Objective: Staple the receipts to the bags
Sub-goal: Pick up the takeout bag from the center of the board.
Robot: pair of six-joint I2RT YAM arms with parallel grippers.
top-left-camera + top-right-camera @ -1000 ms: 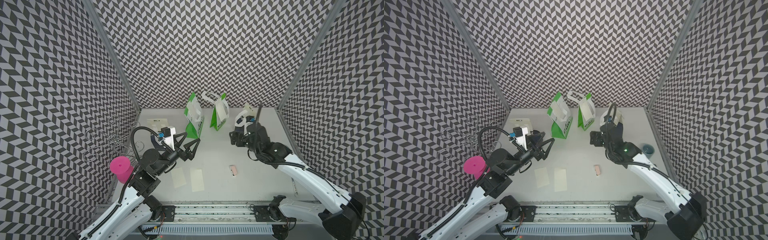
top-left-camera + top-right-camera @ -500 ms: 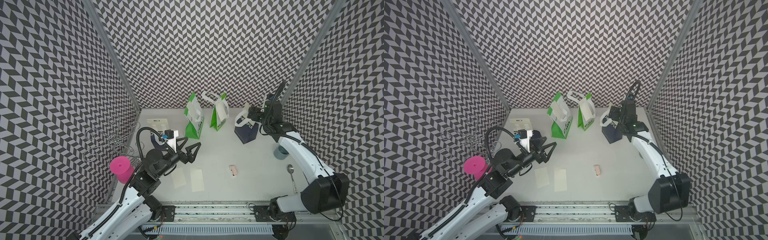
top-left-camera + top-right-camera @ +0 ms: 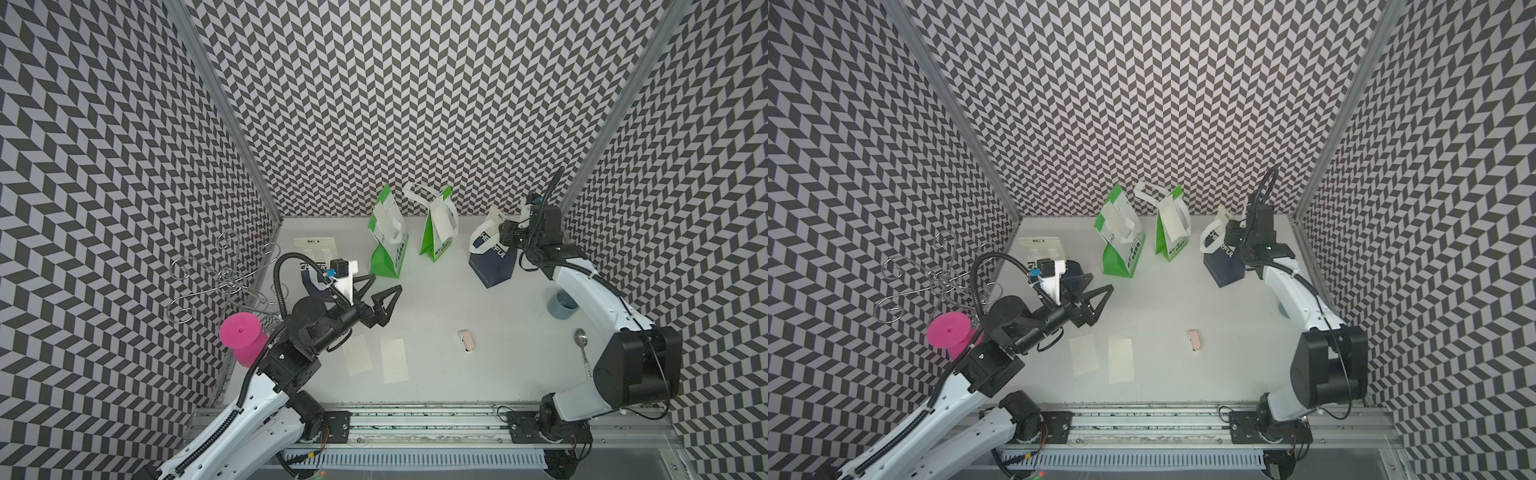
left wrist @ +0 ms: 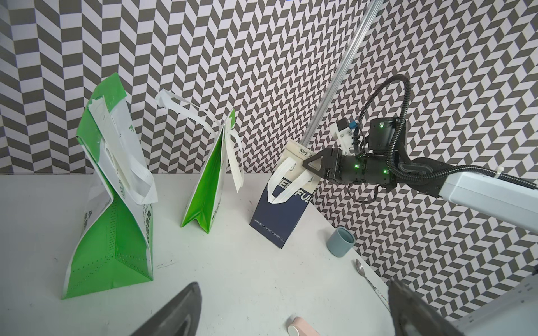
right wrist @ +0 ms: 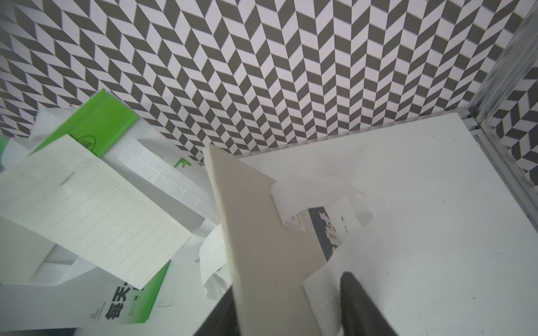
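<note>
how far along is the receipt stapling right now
Done: both green bags carry a slip; a staple-like mark shows on one. In hand: the right hand is at the cream top of the upright navy bag; grip unclear. Still to do: two receipts lie loose, the second navy bag shows no slip, and the left hand is open and empty.

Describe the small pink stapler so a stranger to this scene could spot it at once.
On the white table, find the two loose receipts lying flat near the front. Beside them, toward the right arm, lies the stapler, alone. It is small, oblong and pale pink, unlike the flat cream slips or the magenta cup.
</note>
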